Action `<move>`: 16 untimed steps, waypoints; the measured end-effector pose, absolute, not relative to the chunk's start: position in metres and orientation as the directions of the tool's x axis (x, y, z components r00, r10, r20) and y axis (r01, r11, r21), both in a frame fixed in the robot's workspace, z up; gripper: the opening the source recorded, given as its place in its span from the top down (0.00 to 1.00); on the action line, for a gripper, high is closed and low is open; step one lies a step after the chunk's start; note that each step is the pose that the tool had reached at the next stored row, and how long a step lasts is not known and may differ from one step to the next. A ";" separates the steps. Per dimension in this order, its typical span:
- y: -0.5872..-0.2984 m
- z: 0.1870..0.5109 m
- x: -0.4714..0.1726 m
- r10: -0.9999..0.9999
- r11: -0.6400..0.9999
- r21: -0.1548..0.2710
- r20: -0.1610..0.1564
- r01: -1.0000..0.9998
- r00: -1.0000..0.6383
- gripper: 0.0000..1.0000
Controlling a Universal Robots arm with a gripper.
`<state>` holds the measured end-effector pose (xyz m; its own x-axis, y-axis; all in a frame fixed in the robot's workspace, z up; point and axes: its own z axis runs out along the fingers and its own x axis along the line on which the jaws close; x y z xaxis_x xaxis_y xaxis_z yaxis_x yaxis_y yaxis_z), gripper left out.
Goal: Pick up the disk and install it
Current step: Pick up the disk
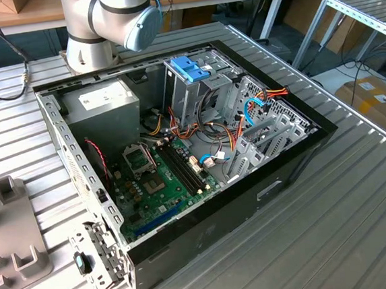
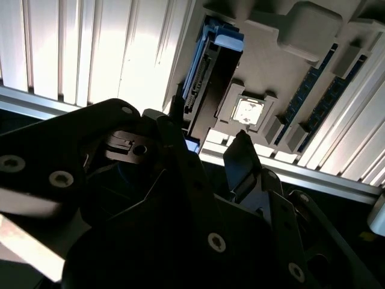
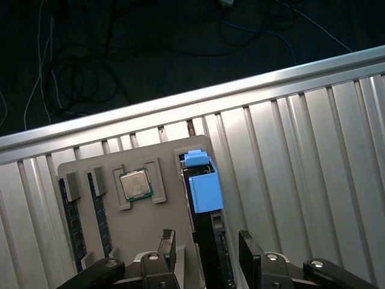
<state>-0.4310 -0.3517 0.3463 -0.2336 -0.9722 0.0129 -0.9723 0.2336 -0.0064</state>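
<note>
First wrist view: the spread-fingered gripper (image 3: 207, 239) hangs over the disk (image 3: 203, 191), which stands on edge in the grey tray's (image 3: 144, 227) edge slot, its long axis passing between the fingers.

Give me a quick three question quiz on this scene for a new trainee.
1. True or false: the disk lies inside the computer case.
2. Which of these sits beside the disk in the grey tray? A) processor chip B) fan C) screwdriver
3. Fill in: the fingers of the gripper are ___.
Key: 1 false, it stands on edge in the grey tray; 2 A; 3 open.
</note>
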 end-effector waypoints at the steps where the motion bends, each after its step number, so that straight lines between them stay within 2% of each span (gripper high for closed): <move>1: -0.352 0.346 -0.431 -0.973 0.231 -0.006 0.013 -0.973 -0.231 0.46; 16: -0.352 0.334 -0.433 -0.998 0.054 -0.006 0.013 -0.999 -0.054 0.46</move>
